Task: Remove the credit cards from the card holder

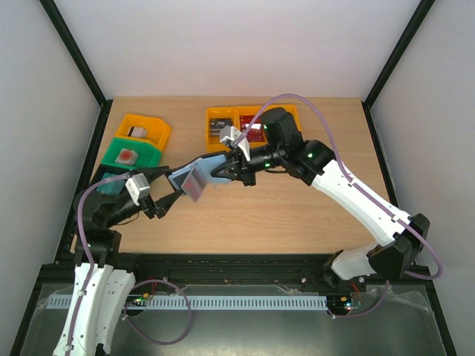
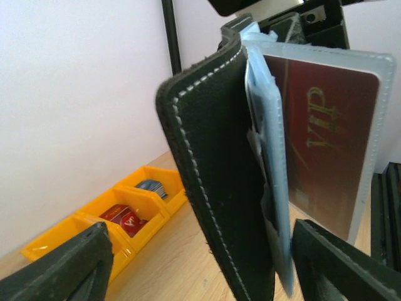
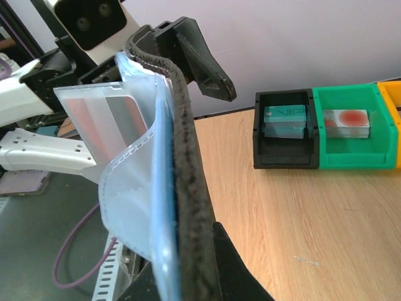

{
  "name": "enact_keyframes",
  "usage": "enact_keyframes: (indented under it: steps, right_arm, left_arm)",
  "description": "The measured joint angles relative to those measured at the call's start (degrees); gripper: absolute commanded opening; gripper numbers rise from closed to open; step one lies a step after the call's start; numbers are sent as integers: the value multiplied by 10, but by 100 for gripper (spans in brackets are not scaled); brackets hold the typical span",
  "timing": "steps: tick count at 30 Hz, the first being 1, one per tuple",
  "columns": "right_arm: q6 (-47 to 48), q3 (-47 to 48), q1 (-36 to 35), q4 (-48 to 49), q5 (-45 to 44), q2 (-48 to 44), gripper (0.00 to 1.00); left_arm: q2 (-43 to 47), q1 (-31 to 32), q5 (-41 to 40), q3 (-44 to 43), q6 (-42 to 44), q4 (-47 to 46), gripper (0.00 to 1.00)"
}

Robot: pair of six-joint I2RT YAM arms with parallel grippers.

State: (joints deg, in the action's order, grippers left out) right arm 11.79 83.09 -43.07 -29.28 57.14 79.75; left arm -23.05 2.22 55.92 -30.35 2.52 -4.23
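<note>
The black card holder (image 1: 204, 176) hangs open above the table, between the two arms. My right gripper (image 1: 225, 169) is shut on its edge; in the right wrist view the black cover (image 3: 188, 182) and pale blue pockets (image 3: 135, 200) sit pinched in my right gripper (image 3: 182, 276). A red credit card (image 2: 329, 138) marked VIP sits inside a clear sleeve of the holder (image 2: 219, 175). My left gripper (image 2: 202, 232) is open and straddles the holder's lower end, one finger (image 2: 62, 269) far to the left and the other close beside the sleeves. From the right wrist, one left finger (image 3: 200, 63) shows beyond the cover.
At the back left stand a yellow bin (image 1: 145, 127), a green bin (image 1: 132, 153) and a black bin (image 1: 111, 182), the last two holding cards (image 3: 285, 120). An orange triple bin (image 1: 237, 124) with cards (image 2: 122, 219) stands at the back centre, under the right arm.
</note>
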Motion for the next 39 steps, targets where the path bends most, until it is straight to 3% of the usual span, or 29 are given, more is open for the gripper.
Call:
enact_keyframes:
  steps: [5,9,11,13,17,21,23,25,27,29,32,39]
  right_arm:
    - [-40,-3,0,33,35,0,2]
    - [-56,-4,-8,60,56,9,2]
    - [-55,-4,-10,64,63,16,2]
    - [-52,-5,-12,64,64,22,2]
    - [-47,-5,-12,64,68,26,2]
    - [-47,-6,-12,64,73,33,2]
    - [-50,-7,-12,64,73,36,2]
    - [-52,-8,-12,64,73,38,2]
    - [-54,-8,-12,65,74,39,3]
    - [-54,-8,-12,65,72,39,13]
    - [-63,-11,-10,75,37,39,28]
    - [-170,-31,43,96,-200,49,37]
  left_arm:
    - [-19,10,-5,-5,-20,-6,63]
    - [-29,30,7,-4,-52,-21,33]
    - [-29,38,16,-3,-62,-29,24]
    - [-29,43,26,-3,-70,-32,23]
    - [-28,44,40,-3,-92,-40,35]
    - [-28,44,53,-3,-111,-51,38]
    - [-28,44,53,-3,-117,-55,26]
    - [-28,46,51,-3,-123,-57,5]
    - [-27,46,45,-2,-125,-56,2]
    - [-27,47,33,-1,-123,-52,2]
    - [-27,51,-28,-1,-125,-32,2]
    - [-68,51,-311,-17,-51,99,2]
